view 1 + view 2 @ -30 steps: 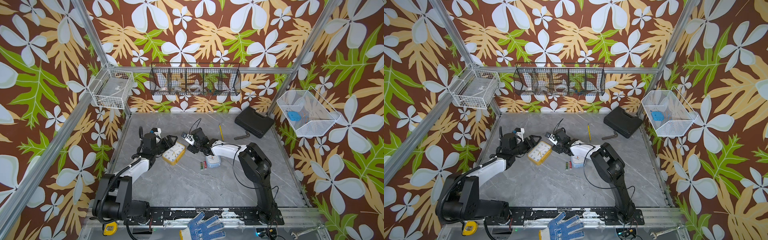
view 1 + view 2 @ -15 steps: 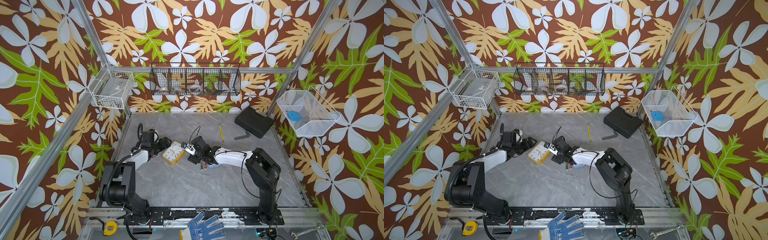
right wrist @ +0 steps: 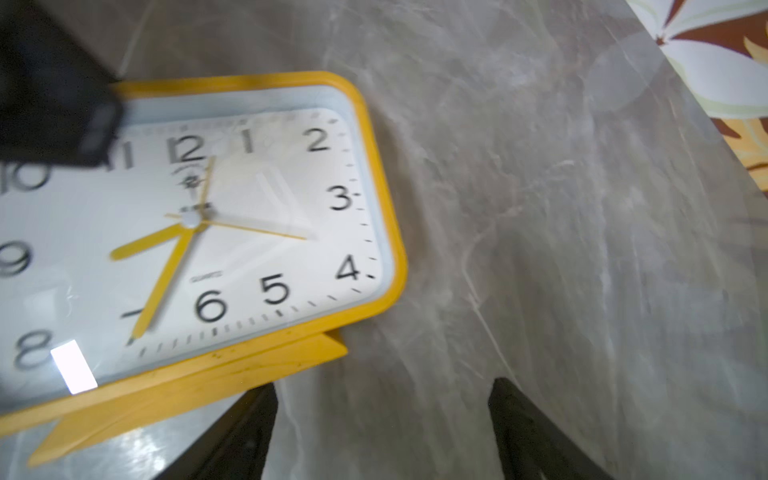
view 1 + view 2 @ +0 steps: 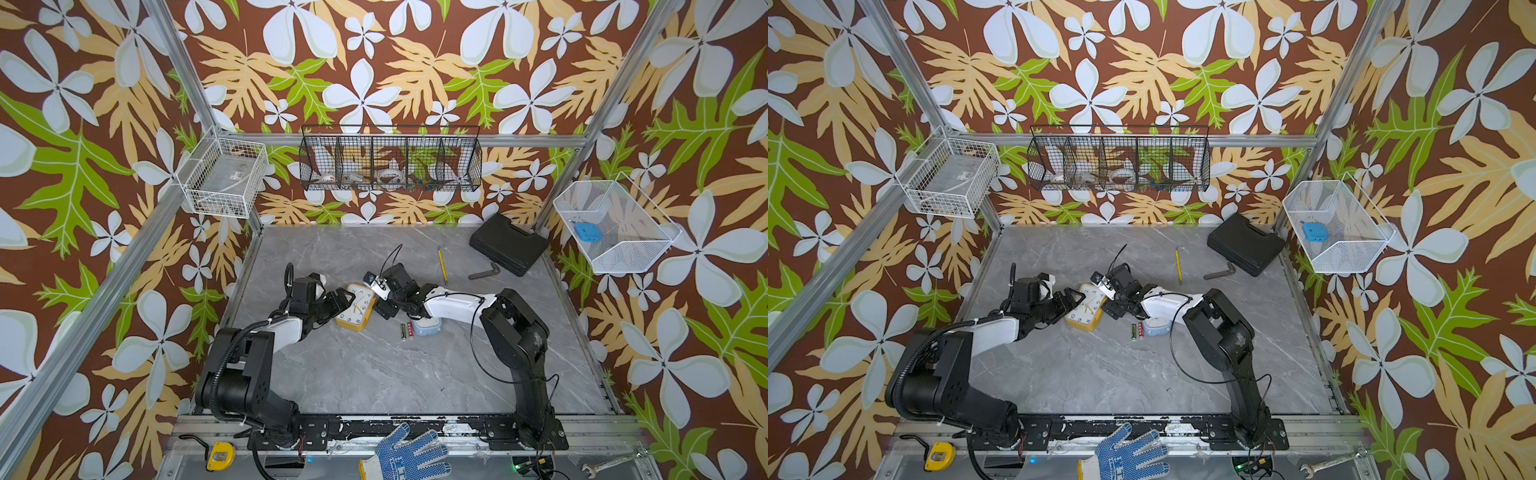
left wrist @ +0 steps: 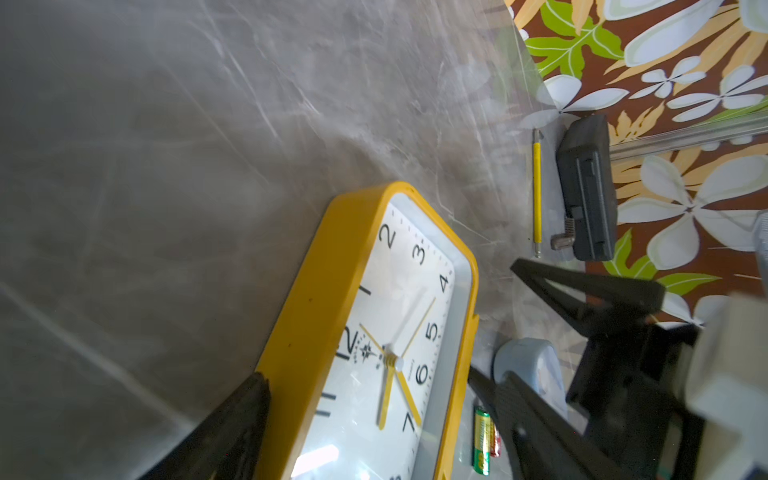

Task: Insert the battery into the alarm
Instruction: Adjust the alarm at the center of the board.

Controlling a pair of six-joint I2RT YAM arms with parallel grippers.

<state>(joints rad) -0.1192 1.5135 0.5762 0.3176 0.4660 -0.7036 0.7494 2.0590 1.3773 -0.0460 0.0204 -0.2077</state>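
Note:
The alarm (image 4: 355, 307) (image 4: 1086, 309) is a yellow clock with a white face, lying face up on the grey table. Its left end sits between the fingers of my left gripper (image 4: 343, 298) (image 5: 365, 374), which is open, fingertips (image 5: 245, 411) close by the yellow sides. My right gripper (image 4: 383, 309) (image 3: 382, 395) is open over bare table just right of the clock, and its fingers (image 3: 249, 432) hold nothing. A green battery (image 4: 402, 331) (image 5: 481, 440) and a red one (image 4: 409, 330) lie side by side in front of the right gripper.
A light-blue object (image 4: 426, 326) sits against the batteries under the right arm. Further back lie a yellow pencil (image 4: 442, 264), a metal L-key (image 4: 484, 272) and a black case (image 4: 508, 244). Wire baskets hang on the walls. A blue glove (image 4: 405, 455) lies on the front rail.
My left gripper has come down until its fingers stand either side of the clock's end. My right gripper has come down toward the front, beside the clock's right edge.

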